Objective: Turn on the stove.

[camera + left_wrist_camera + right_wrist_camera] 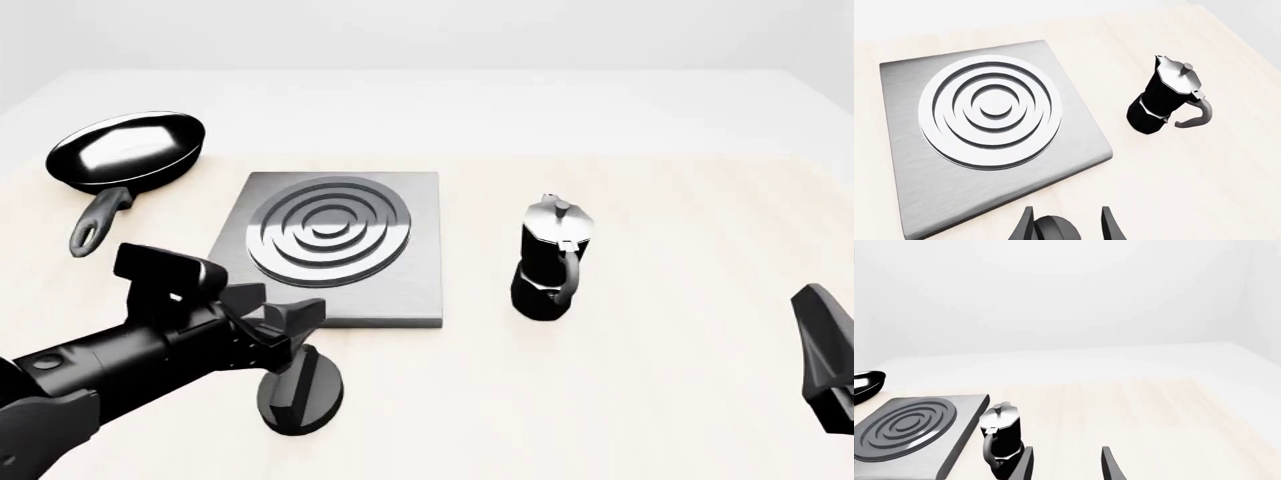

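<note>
The stove [400, 290] is a flat grey metal slab with one ringed burner, lying left of the table's middle; it also shows in the left wrist view [914, 200] and the right wrist view [954, 440]. Its separate black knob [300, 392] with a raised ridge stands on the table in front of the slab. My left gripper [278, 318] hovers open just above and behind the knob. In its wrist view the knob [1054, 230] sits between the spread fingers [1026, 226], with gaps on both sides. My right gripper [1066, 465] is open and holds nothing, low at the right edge [821, 360].
A black moka pot [550, 262] stands upright right of the stove, also seen in the left wrist view [1167, 97] and the right wrist view [1002, 437]. A black frying pan [127, 155] lies at the back left, handle toward me.
</note>
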You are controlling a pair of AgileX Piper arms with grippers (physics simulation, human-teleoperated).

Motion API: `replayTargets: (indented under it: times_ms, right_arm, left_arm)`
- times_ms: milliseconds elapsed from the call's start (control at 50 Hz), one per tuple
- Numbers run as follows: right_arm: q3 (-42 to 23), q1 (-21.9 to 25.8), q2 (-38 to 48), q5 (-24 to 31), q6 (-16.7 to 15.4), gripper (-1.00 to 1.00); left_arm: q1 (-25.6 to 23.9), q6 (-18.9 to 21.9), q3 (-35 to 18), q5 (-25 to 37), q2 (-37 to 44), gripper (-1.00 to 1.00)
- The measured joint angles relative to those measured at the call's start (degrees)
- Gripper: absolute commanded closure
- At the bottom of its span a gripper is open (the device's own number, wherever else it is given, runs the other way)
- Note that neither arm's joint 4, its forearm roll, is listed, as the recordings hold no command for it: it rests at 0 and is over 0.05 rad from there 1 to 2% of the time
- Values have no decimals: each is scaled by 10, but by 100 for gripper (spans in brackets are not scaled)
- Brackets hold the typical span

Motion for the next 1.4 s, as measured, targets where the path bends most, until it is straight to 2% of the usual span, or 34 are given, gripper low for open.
replayTargets:
  times_ms: [400, 800, 1400]
  right_arm:
    - [1, 2, 0, -1, 7, -100]
    - [1, 5, 1, 2, 12, -100]
    - [1, 8, 1, 3, 16, -100]
  left_arm:
    - [2, -47, 0, -46, 87, -100]
    - [29, -60, -1, -52, 133, -100]
    - [10, -106, 4, -92, 214, -100]
